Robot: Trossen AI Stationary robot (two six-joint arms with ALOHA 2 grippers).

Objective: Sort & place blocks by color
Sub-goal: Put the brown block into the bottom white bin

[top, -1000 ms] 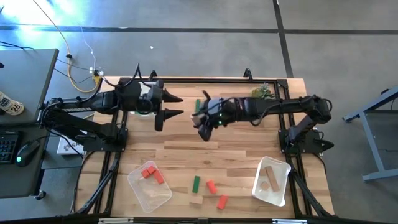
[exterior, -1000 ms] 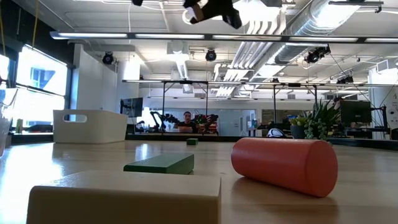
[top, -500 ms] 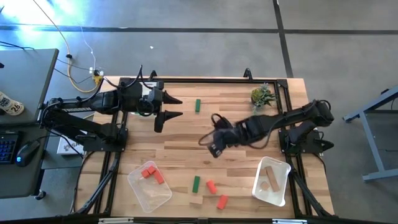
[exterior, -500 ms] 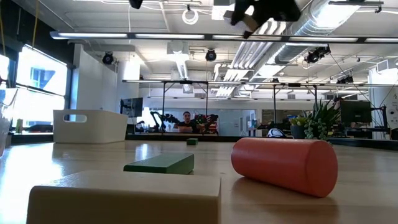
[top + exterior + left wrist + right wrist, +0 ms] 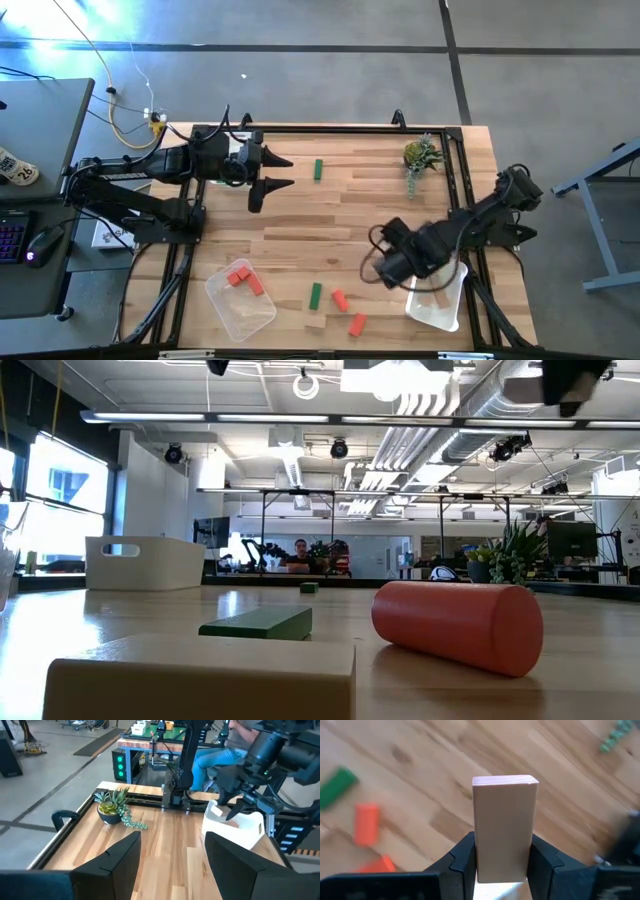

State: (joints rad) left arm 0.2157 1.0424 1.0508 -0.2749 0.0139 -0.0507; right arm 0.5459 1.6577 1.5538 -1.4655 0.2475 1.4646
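Tan block | clamped between right end effector fingers | above table

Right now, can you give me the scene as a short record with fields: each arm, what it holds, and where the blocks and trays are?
right gripper: above the table beside the right tray, jaws shut on a tan block
left gripper: waiting at the far left of the table, jaws open, nothing held
left tray: holds red-orange blocks
right tray: holds tan pieces
loose on table: far green block; near green block; two red-orange pieces; one tan block at the near edge
plant: far right corner
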